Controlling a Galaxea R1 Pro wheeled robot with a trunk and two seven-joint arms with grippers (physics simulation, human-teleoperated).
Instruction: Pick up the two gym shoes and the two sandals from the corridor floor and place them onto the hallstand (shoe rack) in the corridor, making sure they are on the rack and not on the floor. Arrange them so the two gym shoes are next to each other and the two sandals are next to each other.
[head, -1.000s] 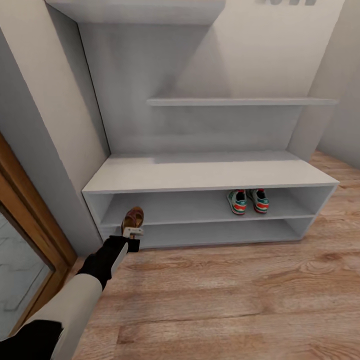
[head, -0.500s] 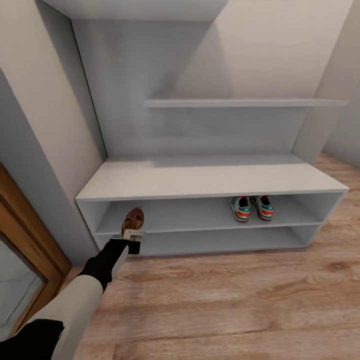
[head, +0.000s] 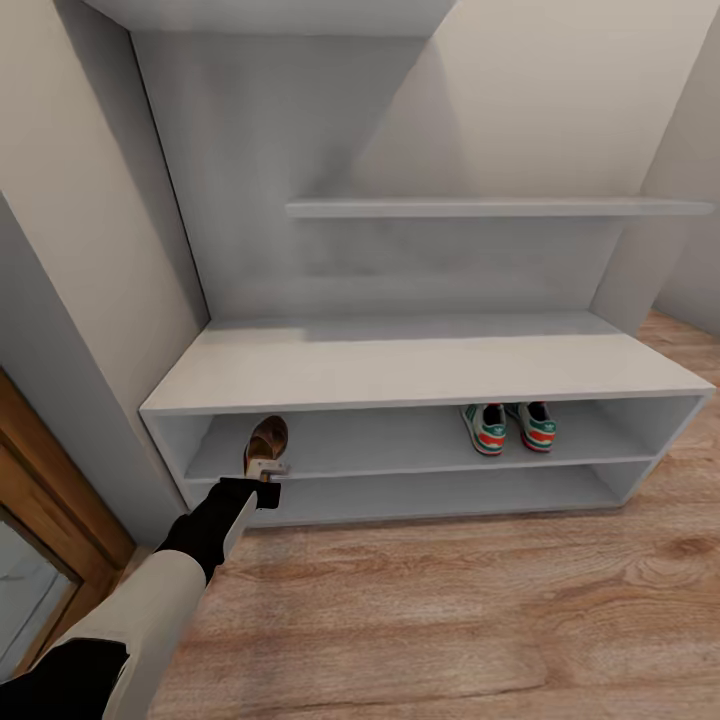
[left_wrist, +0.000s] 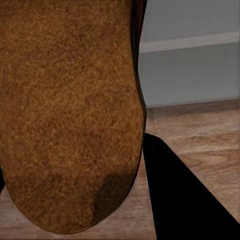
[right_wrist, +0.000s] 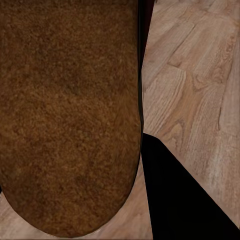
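The left gripper (head: 266, 468) is clamped on 1 brown sandal (head: 266, 439) at the hallstand (head: 420, 362) upper low shelf, 9 o'clock end. The right gripper grips another sandal (right_wrist: 70, 115), suede-like sole showing. 2 white-green gym shoes (head: 510, 427) sit at 3 o'clock.

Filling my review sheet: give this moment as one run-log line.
left pincer: shut on sandal, at hallstand upper low shelf | right pincer: shut on second sandal | gym shoes: side by side on shelf
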